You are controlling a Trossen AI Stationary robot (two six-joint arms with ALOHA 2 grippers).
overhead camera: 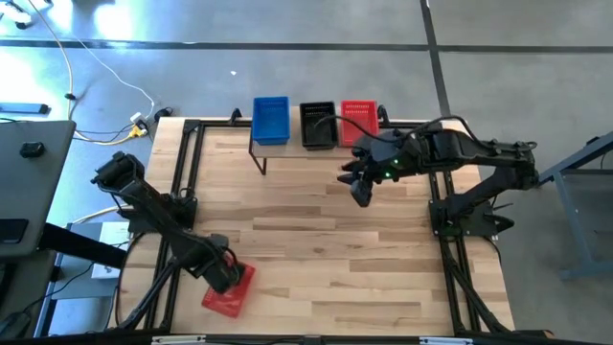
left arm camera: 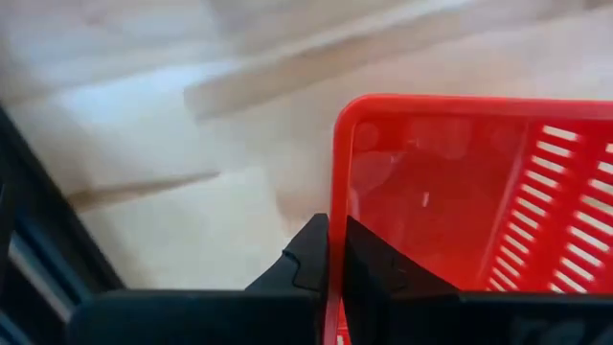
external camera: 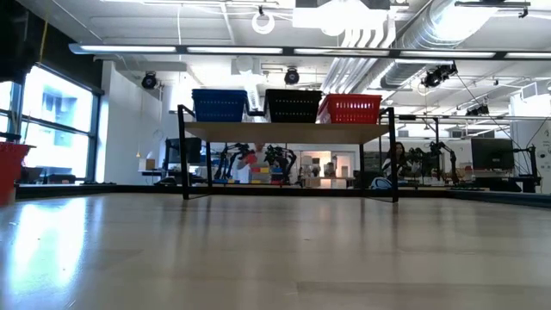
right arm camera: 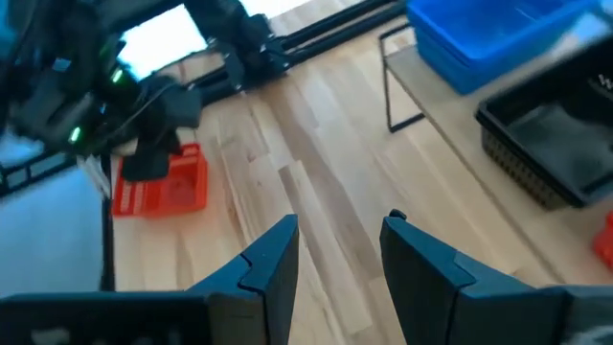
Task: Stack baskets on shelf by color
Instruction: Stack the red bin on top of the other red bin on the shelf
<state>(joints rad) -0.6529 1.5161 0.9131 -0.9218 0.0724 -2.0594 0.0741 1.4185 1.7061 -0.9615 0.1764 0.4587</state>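
The light-wood shelf (overhead camera: pixel 287 149) stands at the table's far edge. On it sit blue baskets (overhead camera: pixel 271 120), black baskets (overhead camera: pixel 318 125) and red baskets (overhead camera: pixel 359 117) side by side; how many are nested in each I cannot tell. One more red basket (overhead camera: pixel 230 290) is at the table's near left corner, with my left gripper (overhead camera: pixel 223 275) shut on it. My right gripper (overhead camera: pixel 360 190) hangs open over the table, just in front of the shelf's right end, touching nothing. My left gripper pinches one wall of the red basket at its rim (left arm camera: pixel 332 206), near a corner. One finger (left arm camera: pixel 308 257) is outside the wall and the other finger (left arm camera: pixel 372 266) inside. The basket looks tilted in the high view; whether it is clear of the table I cannot tell.
Black frame rails (overhead camera: pixel 187 163) run along the table's left and right sides. The wooden tabletop (overhead camera: pixel 326 240) between the two arms is bare. The low view shows the held red basket (external camera: pixel 12 172) at its left edge and the room behind the shelf (external camera: pixel 293 131).
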